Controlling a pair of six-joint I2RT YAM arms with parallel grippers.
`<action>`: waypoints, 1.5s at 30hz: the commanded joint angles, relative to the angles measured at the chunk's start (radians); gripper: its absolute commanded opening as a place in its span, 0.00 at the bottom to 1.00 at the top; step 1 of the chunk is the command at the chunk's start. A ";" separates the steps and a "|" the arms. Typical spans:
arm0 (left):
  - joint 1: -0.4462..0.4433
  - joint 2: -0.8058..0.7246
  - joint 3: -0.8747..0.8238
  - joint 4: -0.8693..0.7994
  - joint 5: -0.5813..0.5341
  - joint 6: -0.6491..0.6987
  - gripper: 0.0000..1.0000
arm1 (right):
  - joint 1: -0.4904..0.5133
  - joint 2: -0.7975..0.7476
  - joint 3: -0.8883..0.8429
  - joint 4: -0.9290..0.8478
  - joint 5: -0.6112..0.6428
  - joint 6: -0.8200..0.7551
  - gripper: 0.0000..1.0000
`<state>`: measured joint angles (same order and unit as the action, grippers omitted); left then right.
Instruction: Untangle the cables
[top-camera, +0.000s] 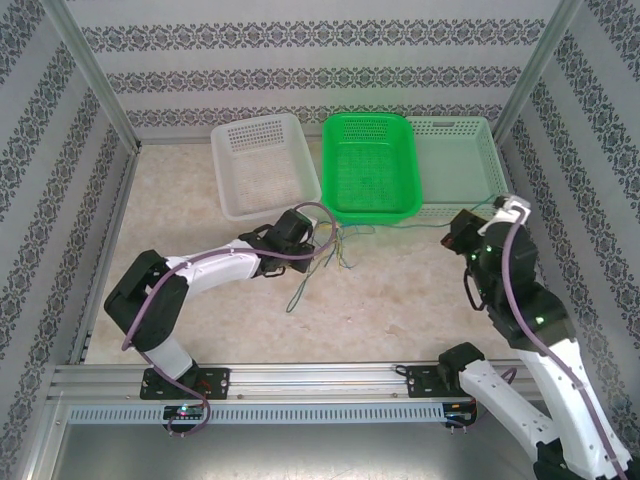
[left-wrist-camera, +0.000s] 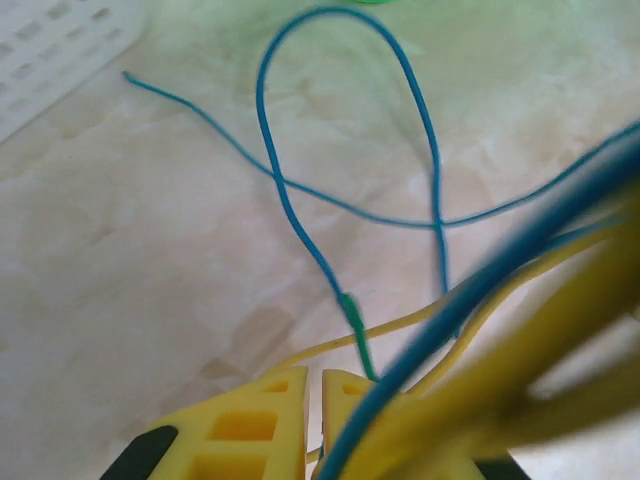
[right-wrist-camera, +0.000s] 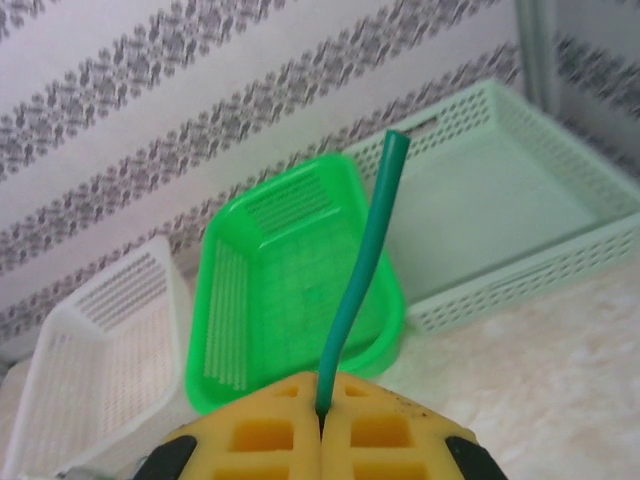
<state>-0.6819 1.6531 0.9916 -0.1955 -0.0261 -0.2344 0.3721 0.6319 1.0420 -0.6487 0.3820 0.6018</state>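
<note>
Cables (top-camera: 338, 252) lie knotted mid-table, just short of the green basket (top-camera: 366, 213) at the far edge. Left gripper (left-wrist-camera: 315, 388) has its jaws nearly together on the bundle. It seems to pinch the yellow and green strands, probably to anchor the knot, and a blue loop (left-wrist-camera: 345, 110) sprawls beyond. Right gripper (right-wrist-camera: 320, 402) clamps a green cable (right-wrist-camera: 362, 262) raised near the right edge, likely to draw it free. Left arm reaches low with its elbow folded, while the right arm stands tall with its wrist tipped upward.
</note>
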 joint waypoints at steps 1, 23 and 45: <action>0.014 -0.012 -0.027 -0.062 -0.042 0.016 0.11 | -0.025 -0.013 0.043 -0.101 0.098 -0.083 0.00; 0.013 -0.056 -0.080 -0.119 -0.231 0.135 0.05 | -0.114 -0.078 0.070 -0.155 0.134 -0.123 0.00; 0.013 -0.016 -0.016 -0.205 -0.342 0.161 0.20 | -0.120 0.054 0.052 -0.283 0.008 -0.223 0.00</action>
<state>-0.6785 1.6279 0.9413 -0.3511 -0.3164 -0.0761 0.2634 0.6804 1.0912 -0.8654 0.3695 0.3954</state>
